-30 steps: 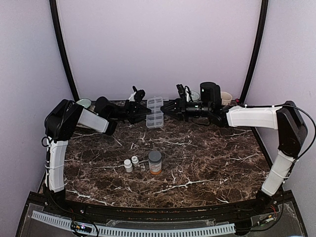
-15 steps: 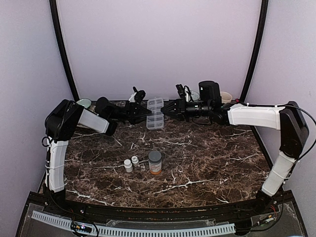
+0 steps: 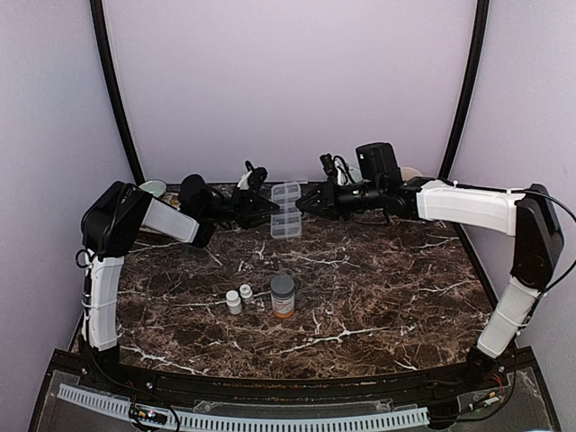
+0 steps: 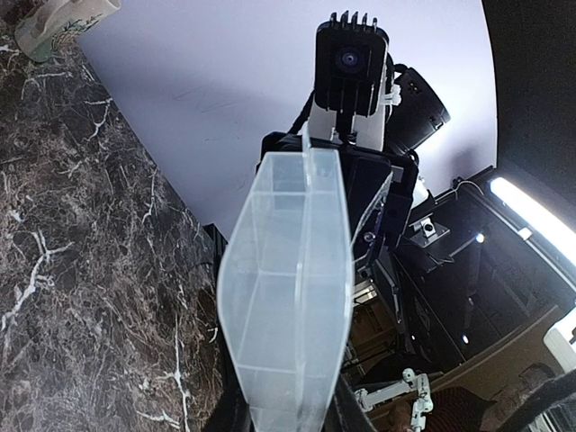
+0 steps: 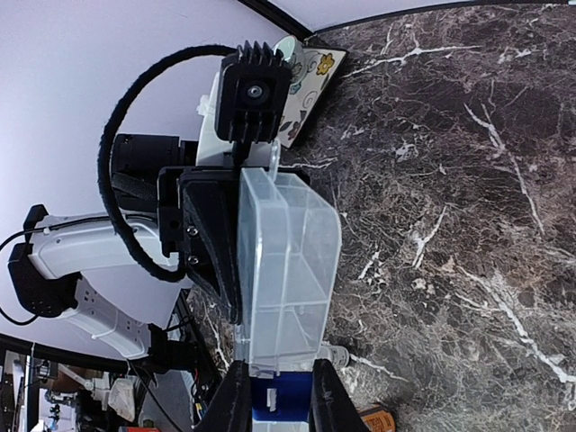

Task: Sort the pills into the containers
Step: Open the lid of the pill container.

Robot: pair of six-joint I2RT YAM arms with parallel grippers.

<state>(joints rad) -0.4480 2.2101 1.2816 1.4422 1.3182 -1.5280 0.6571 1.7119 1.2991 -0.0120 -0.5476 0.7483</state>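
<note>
The clear pill box with its containers is held off the table at the back, between both arms. My left gripper is shut on its left end, and my right gripper is shut on its right end. In the left wrist view the pill box runs away from my left gripper toward the other arm's camera. In the right wrist view the pill box has its near edge between my right gripper's fingers. The compartments look empty; no pills are in view.
An orange bottle with a grey cap and two small white bottles stand mid-table. A cup sits at the back left corner and another cup at the back right, behind the right arm.
The right arm has come down a little and its gripper has closed slightly tighter. The pill box has shifted a touch to the right. The left arm has barely moved.
</note>
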